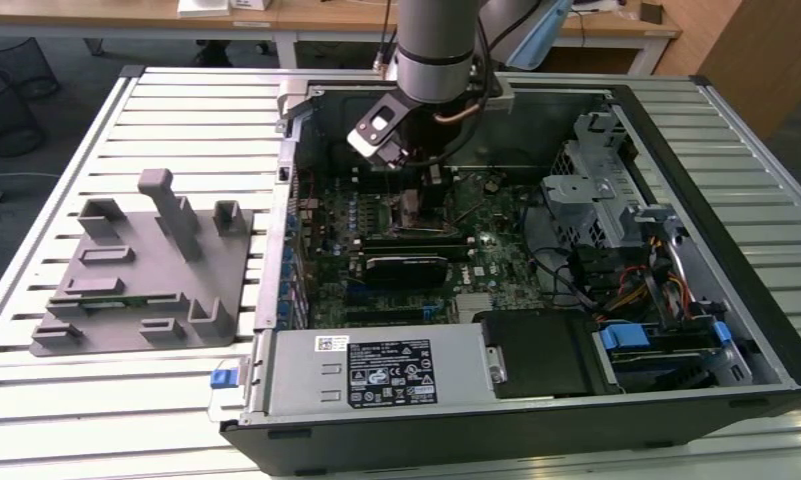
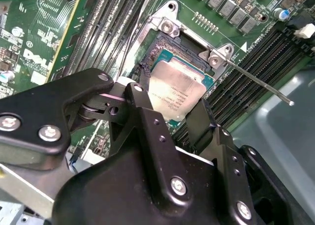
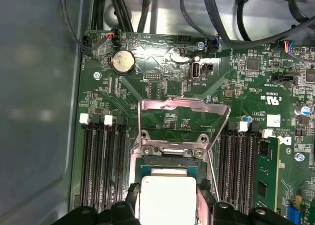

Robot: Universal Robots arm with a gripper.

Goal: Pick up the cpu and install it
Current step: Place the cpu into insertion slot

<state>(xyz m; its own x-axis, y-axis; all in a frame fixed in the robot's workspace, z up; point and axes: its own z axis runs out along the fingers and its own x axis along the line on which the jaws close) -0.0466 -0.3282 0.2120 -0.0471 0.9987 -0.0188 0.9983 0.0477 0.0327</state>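
The cpu [image 2: 177, 89], a small square chip with a silver top and a thin green rim, sits level at the open socket [image 2: 165, 30] on the motherboard. My gripper [image 2: 170, 99] is shut on the cpu, one black finger [image 2: 140, 89] against one side and the other against the opposite side. In the first wrist view the cpu [image 3: 167, 190] lies between the same fingertips of the gripper [image 3: 168, 199], just below the socket's raised metal load plate [image 3: 184, 107]. In the exterior view the gripper [image 1: 418, 185] reaches down into the computer case [image 1: 720, 200].
The socket's thin lever [image 2: 261, 84] sticks out to one side. Rows of memory slots [image 3: 101, 161] flank the socket. A black card lies nearer the case's front. A grey fixture plate [image 1: 147, 270] stands on the table at the exterior view's left.
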